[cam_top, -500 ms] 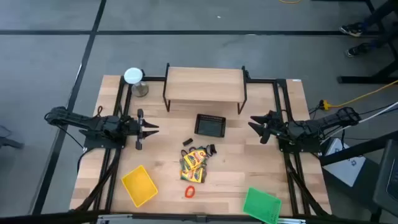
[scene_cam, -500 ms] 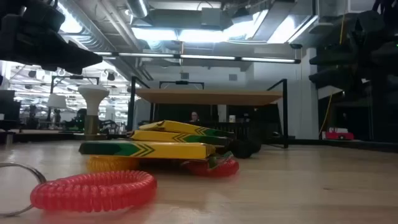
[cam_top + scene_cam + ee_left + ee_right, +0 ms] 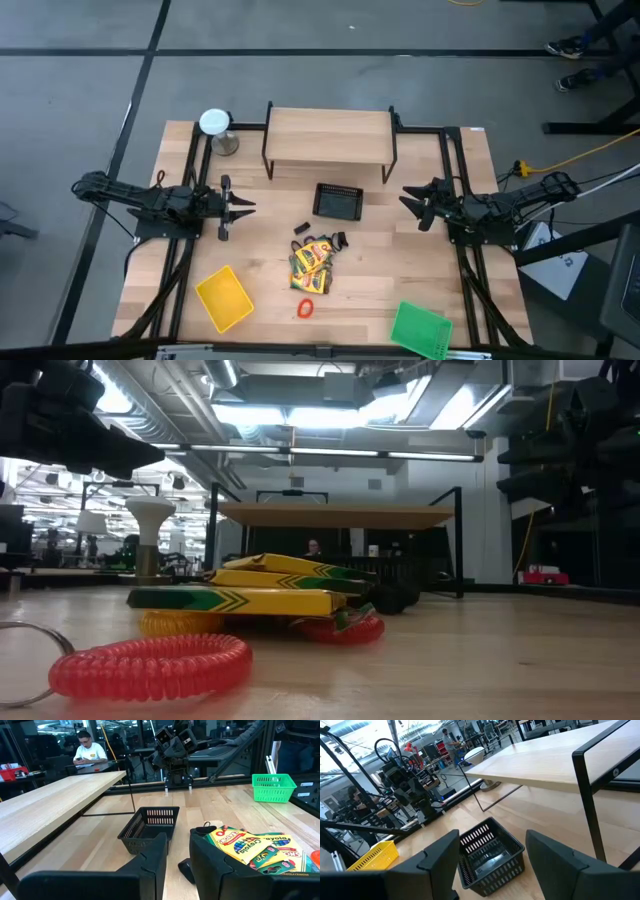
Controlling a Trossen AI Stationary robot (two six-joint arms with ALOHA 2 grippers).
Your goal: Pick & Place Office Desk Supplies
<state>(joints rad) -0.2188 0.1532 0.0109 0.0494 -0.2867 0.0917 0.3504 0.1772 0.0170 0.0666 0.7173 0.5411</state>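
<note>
The office desk supplies lie in a small heap at the table's middle. Yellow crayon packs (image 3: 312,262) with red-green print are stacked on a yellow ring (image 3: 175,623) and a red ring (image 3: 345,628). Black clips (image 3: 302,229) lie beside them, and a red coil ring (image 3: 305,308) lies toward the near edge. My left gripper (image 3: 240,207) hovers left of the heap with a narrow gap between its fingers and nothing in it (image 3: 178,840). My right gripper (image 3: 408,200) hovers right of the heap, partly open and empty (image 3: 492,837).
A black mesh basket (image 3: 338,201) stands just beyond the heap, in front of a wooden shelf (image 3: 328,138) on black legs. A yellow tray (image 3: 224,297) sits near left and a green tray (image 3: 420,327) near right. A white-topped round metal object (image 3: 215,122) stands far left.
</note>
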